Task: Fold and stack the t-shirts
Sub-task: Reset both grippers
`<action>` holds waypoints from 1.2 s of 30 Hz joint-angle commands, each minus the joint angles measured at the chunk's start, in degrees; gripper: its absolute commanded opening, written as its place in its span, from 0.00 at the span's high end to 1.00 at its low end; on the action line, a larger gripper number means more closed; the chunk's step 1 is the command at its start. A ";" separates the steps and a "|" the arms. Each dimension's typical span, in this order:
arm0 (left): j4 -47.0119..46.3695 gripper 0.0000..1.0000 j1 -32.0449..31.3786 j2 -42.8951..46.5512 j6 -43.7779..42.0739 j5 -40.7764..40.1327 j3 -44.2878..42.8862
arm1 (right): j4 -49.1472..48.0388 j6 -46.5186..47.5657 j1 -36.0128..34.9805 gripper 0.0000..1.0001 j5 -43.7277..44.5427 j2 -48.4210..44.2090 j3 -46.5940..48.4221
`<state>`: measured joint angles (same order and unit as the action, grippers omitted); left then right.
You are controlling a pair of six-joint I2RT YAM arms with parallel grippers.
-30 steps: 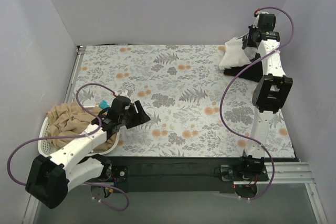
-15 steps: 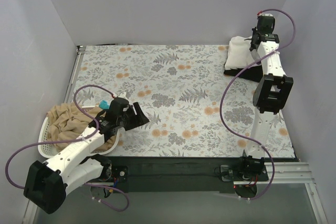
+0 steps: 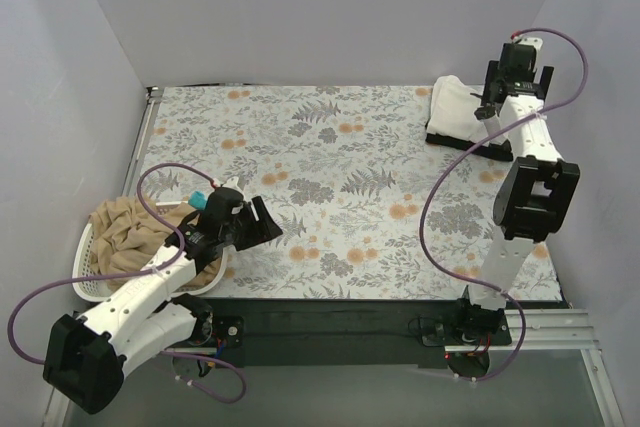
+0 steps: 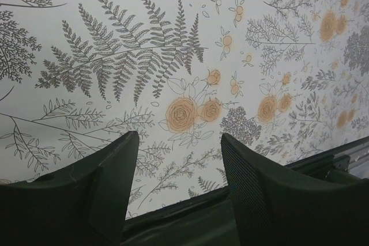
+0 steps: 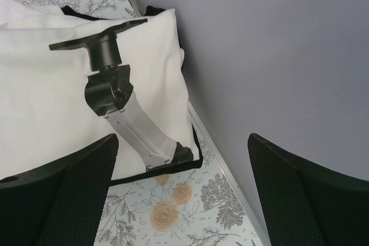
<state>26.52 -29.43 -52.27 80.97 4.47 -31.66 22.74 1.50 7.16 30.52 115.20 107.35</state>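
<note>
Two folded at far right, one in the basket.
White t-shirt [image 3: 455,112] flat atop black t-shirt [image 3: 498,151] in the table's [image 3: 330,147] far right corner; tan t-shirt [image 3: 125,232] heaped in the laundry basket [image 3: 90,287] (near left). Right gripper [image 5: 183,142] spread wide above the white cloth, holding nothing; left gripper [image 4: 179,142] parted, empty, over floral print beside the basket.
</note>
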 commanded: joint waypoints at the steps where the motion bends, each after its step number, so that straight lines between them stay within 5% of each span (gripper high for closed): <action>1: 0.81 0.42 -0.01 1.38 -0.99 -0.16 -2.00 | -9.98 -0.79 0.14 0.02 1.21 -9.53 -10.18; 12: 1.42 0.42 -0.01 3.40 -4.15 -2.18 -4.37 | -13.69 -12.82 -1.61 0.02 -14.42 -36.24 -38.05; 24: 1.78 0.42 -0.01 7.18 -7.84 -6.31 -7.01 | -10.88 -14.59 -29.11 0.02 -18.04 -51.82 -59.79; 36: 2.13 0.41 -0.01 13.33 -9.07 -15.27 -9.21 | -10.88 -15.03 -36.16 0.02 -21.82 -61.93 -71.05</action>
<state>28.25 -29.43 -40.66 73.06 -6.04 -39.16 13.30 -12.95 -28.71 9.50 55.44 36.93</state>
